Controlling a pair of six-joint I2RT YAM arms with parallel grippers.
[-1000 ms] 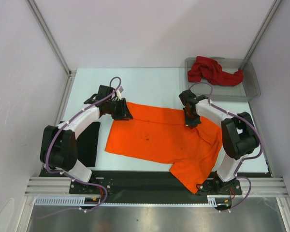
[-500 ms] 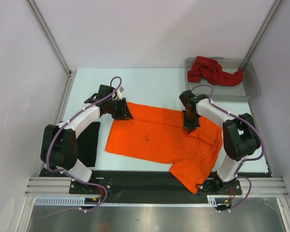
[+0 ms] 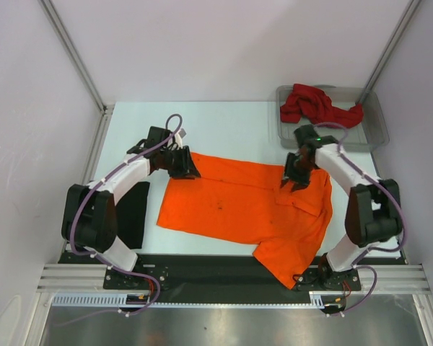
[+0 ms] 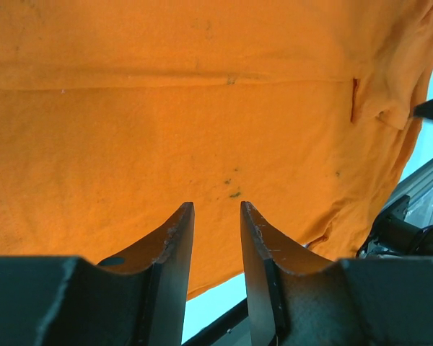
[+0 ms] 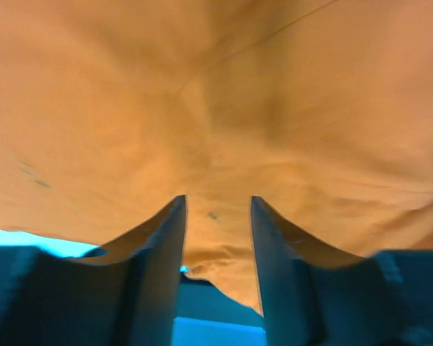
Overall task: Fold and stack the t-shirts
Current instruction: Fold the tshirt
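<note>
The left hand [image 3: 182, 167] hovers low over the far left corner of the orange shirt [image 3: 238, 205]. Its fingers [image 4: 177, 238] stand slightly apart with nothing pinched between them; flat orange cloth shows through the gap. The right hand [image 3: 296, 179] hangs over the far right part of the same shirt, near a soft crease. Its fingers [image 5: 166, 238] are likewise parted and grasp nothing.

Both hands sit along the shirt's far edge, one toward each end. That placing suggests they mean to take that edge together and fold it evenly.

The orange shirt lies spread flat in the middle of the table [image 3: 224, 122], one end spilling over the near edge by the right arm's base. A black shirt [image 3: 132, 213] lies at the left, partly hidden by the left arm, probably the start of the stack. A red shirt [image 3: 317, 104] sits crumpled in the tray [image 3: 372, 130] at the far right, seemingly waiting its turn.
</note>
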